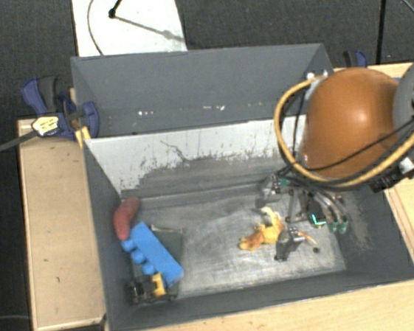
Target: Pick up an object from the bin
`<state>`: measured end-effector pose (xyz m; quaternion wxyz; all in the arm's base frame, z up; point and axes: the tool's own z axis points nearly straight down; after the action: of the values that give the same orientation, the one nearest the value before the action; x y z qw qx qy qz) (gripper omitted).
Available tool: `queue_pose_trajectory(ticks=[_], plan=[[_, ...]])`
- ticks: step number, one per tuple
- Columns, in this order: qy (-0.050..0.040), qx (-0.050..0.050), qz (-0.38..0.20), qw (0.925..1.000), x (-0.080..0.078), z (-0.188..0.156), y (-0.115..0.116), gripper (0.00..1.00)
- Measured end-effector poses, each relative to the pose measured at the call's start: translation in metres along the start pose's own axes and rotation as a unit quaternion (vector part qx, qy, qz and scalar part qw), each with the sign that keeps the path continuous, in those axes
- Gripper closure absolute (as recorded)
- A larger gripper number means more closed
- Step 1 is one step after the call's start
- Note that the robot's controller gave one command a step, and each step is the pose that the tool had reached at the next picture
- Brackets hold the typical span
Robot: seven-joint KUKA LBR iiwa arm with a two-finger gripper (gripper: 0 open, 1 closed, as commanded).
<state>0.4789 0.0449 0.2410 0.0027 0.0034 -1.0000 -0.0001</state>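
Yellow-orange toy (262, 236): one, small and irregular, lying on the bin floor right of centre, toward the front wall. Rest of what you've got, big to small:

- Bin (198, 88): one, grey sheet metal with sloped walls. The floor is scuffed and scratched, with pale streaks on the back wall.
- Orange cover (346, 119) on the arm: one, a smooth glossy dome hanging over the bin's right side. Cables (283, 115) loop round it; you can count one yellowish and a couple of black ones.
- Blue block (154, 252): one, a studded plastic brick lying diagonally by the left wall.
- Reddish lump (126, 216): one, a rounded matte oval touching the block's upper end, against the left wall.
- Toy vehicle (148, 288): one, black and yellow, in the front-left corner just below the block.
- Gripper (293, 240): one, dark metal with wiring, low over the floor just right of the toy. You can't tell from this angle whether it's released or clenched, or whether it touches the toy.

Nothing lies between gripper and toy. The left-side cluster sits well apart from both.
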Motion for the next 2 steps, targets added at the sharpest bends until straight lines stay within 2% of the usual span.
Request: queue_pose_trajectory(ticks=[1, 2], plan=[[-0.0019, 0.000, 0.000, 1.0000, -0.0005, -0.0020, -0.0001, 0.00], [-0.0040, 0.000, -0.061, 0.9981, -0.0010, 0.0024, 0.0077, 0.00]])
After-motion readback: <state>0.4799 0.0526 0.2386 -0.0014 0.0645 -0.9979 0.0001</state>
